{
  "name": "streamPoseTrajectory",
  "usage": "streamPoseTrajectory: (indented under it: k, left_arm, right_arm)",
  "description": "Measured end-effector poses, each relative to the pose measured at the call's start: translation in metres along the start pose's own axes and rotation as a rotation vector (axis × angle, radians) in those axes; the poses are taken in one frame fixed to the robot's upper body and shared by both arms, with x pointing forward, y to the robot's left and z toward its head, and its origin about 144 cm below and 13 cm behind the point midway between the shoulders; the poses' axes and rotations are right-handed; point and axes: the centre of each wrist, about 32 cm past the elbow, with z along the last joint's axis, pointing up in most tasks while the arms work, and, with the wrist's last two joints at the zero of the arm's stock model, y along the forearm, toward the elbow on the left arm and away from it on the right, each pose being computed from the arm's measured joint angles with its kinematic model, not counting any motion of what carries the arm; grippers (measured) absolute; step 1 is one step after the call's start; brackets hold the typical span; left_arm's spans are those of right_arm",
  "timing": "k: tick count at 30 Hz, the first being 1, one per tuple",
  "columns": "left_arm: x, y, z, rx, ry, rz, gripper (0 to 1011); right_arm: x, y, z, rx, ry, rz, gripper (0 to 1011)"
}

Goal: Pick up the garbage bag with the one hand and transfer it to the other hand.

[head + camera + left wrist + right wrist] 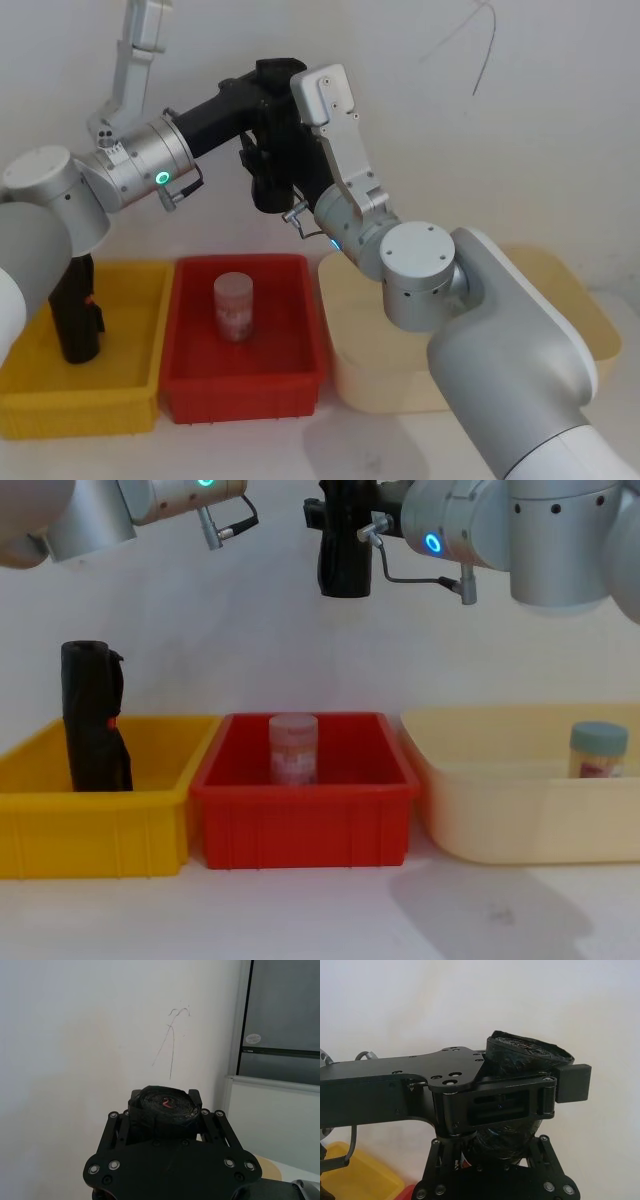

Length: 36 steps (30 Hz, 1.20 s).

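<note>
Nearest you, three open bins sit side by side along the table front. The yellow plastic bin is on your left, the red plastic bin in the middle with its rim touching the yellow one, and the cream plastic tub on your right, just beside the red bin. A second black roll with a small red side mark stands upright in the yellow bin, rising well above the rim. A clear jar with a pale lid stands upright in the red bin, near its middle, clear of all four walls. A clear jar with a blue lid stands in the cream tub toward its right side.

Above the bins there is open air; nothing hangs between the rims and the grippers.

Higher and farther back, over the red bin's rear edge, the garbage bag, a black cylindrical roll of plastic, hangs upright in mid-air. Your left gripper, black and long-fingered on the green-ringed arm, comes in from the left and is clamped across the roll; the left wrist view shows the roll's wound end held between its fingers. Your right gripper, on the blue-ringed arm, crosses from the right and its jaws sit closed around the same roll. Behind them is a bare white wall.
</note>
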Motion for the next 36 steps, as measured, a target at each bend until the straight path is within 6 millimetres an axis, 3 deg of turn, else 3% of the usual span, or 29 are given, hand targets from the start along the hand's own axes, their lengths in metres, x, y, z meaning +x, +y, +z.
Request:
streamPoseTrajectory:
  k: [12,17,20,21,28,36]
  left_arm:
    - [0.0,0.0,0.0,0.0,0.0,0.0,535]
    - [0.0,0.0,0.0,0.0,0.0,-0.001,710]
    - [0.0,0.0,0.0,0.0,0.0,-0.001,747]
    - [0.0,0.0,0.0,0.0,0.0,-0.001,820]
    - [0.0,0.0,0.0,0.0,0.0,-0.001,984]
    - [0.0,0.0,0.0,0.0,0.0,0.0,1001]
  right_arm:
    - [0.0,0.0,0.0,0.0,0.0,0.0,601]
    - [0.0,0.0,0.0,0.0,0.0,0.0,600]
    - [0.0,0.0,0.0,0.002,-0.003,-0.001,600]
    - [0.0,0.0,-0.001,0.004,-0.009,-0.005,600]
    - [0.004,0.001,-0.004,0.006,-0.044,-0.046,596]
    - [0.014,-0.001,-0.009,-0.01,-0.089,-0.119,596]
